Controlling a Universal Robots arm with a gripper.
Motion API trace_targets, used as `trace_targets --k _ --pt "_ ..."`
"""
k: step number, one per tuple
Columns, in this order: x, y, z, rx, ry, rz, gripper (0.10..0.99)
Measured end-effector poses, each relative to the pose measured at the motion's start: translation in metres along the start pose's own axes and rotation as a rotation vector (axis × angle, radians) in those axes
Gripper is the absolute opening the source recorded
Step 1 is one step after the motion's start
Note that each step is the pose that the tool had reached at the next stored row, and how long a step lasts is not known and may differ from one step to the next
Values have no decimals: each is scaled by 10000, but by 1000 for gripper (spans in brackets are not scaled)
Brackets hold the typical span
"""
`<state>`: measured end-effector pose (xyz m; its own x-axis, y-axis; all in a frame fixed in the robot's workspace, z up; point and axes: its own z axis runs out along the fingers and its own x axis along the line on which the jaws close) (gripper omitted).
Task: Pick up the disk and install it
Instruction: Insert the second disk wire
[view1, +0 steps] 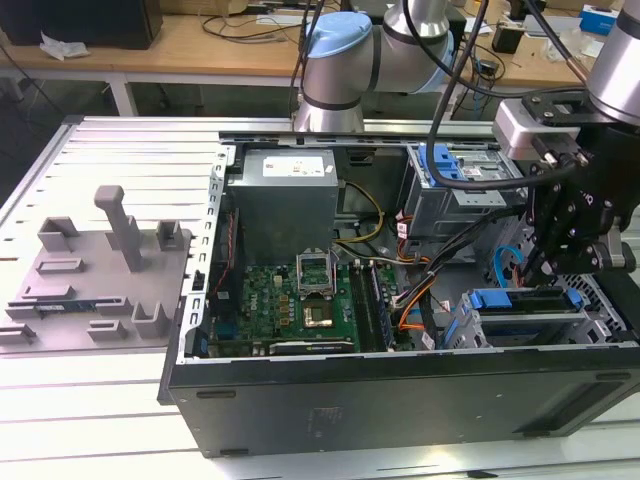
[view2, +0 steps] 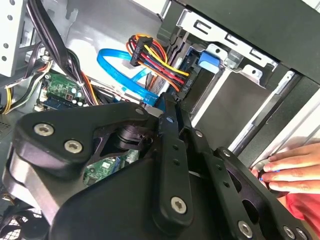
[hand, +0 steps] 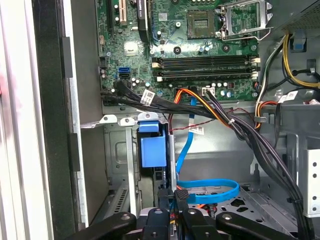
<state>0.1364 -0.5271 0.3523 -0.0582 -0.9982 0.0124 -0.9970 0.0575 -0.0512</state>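
Right now the arm's black gripper (view1: 560, 262) is hanging inside the open computer case (view1: 400, 400), over the drive cage at the case's front corner on the exterior view's right. In the first wrist view the fingertips (hand: 181, 196) are sitting close together, nearly touching, with cables visible between them; whether they are pinching anything below, I cannot tell. The disk (view1: 528, 308) is lying in the drive cage just beneath the gripper, its bright blue carrier bracket framing it along the near edge of the case; I cannot tell whether it is fully seated. A second blue bracket (view1: 447, 163) is showing in the upper bay at the far side of the case. In the first wrist view a blue plastic latch (hand: 152, 150) is standing in the metal bay just ahead of the fingers, and a blue data cable (hand: 210, 190) is looping beside them. The green motherboard (view1: 300, 300) is taking up the middle of the case floor, with the grey power supply (view1: 285, 200) behind it. In the second wrist view a person's hand (view2: 292, 167) is showing beyond the outer edge of the case. A grey fixture plate (view1: 95, 280) is lying on the table (view1: 90, 420) well apart, toward the exterior view's left.
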Motion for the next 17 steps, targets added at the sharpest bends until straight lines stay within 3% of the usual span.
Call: trace_targets --k 17 --pt "44 -8 8 0 0 0 165"
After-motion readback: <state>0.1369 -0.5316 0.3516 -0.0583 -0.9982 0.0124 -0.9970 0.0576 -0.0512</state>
